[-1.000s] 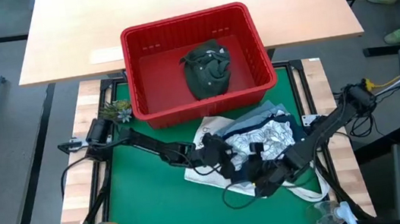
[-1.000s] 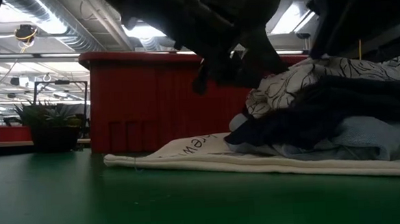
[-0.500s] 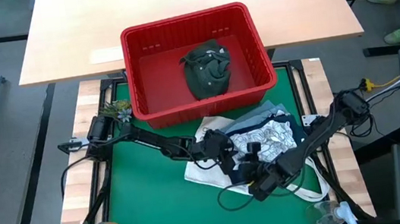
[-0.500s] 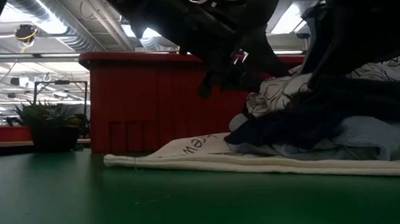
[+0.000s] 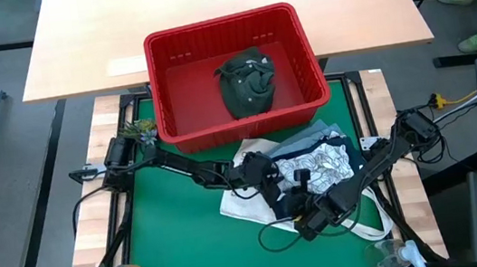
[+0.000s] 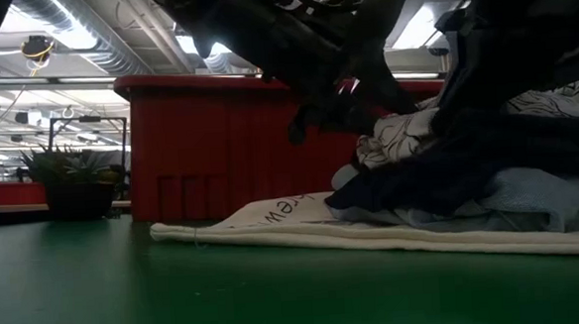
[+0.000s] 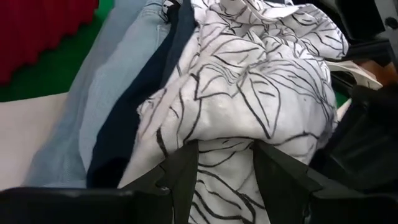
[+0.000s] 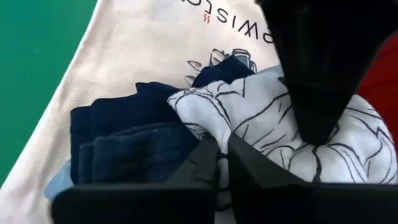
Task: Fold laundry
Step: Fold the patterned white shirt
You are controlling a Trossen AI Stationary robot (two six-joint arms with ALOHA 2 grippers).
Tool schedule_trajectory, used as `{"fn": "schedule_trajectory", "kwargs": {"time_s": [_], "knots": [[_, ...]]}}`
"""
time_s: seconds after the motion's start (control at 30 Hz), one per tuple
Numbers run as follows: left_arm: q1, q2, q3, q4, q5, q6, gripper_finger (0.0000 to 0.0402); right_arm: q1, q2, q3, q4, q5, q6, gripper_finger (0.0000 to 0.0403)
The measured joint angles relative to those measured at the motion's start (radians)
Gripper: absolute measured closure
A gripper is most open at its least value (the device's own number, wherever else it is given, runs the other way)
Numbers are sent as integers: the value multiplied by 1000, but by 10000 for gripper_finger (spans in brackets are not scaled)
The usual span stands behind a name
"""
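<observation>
**Both grippers at the clothes pile, one garment alone in the basket**

Red basket [image 5: 233, 72] stands at the far edge of the green mat [image 5: 179, 241], partly on the wooden table [image 5: 205, 10] behind. One dark olive garment [image 5: 247, 81] lies bunched inside it, near the middle; the rest of the basket floor is bare.

Remaining laundry sits in a heap just in front of the basket, on top of a white tote bag [image 5: 240, 202] spread flat on the mat. Leaf-print white garment [image 7: 249, 81] on top; navy piece [image 8: 124, 143] and light blue denim [image 7: 93, 106] beneath and beside it.

Left gripper [image 7: 224, 163] is at the near-left side of the heap, fingers spread, with leaf-print cloth lying between them. Right gripper [image 8: 222, 155] comes in from the near-right, fingers drawn almost together at the edge of the leaf-print cloth, where it meets the navy; whether cloth is pinched, cannot tell.

Small potted plant [image 5: 135, 132] left of the basket. Both arms crowd over the heap and block much of it from the low view.
</observation>
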Motion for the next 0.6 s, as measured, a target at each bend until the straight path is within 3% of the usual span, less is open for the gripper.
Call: {"fn": "schedule_trajectory", "kwargs": {"time_s": [0.1,0.23,0.4,0.6], "knots": [[6,0,0,0,0,-1,250,0,0,1,-1,-34,3,385],[18,0,0,-3,4,-1,250,-1,0,20,-2,-170,3,371],[35,0,0,-80,7,-2,250,-1,0,31,-5,-278,0,395],[54,-1,0,-147,-1,6,250,0,0,32,-4,-322,-3,375]]}}
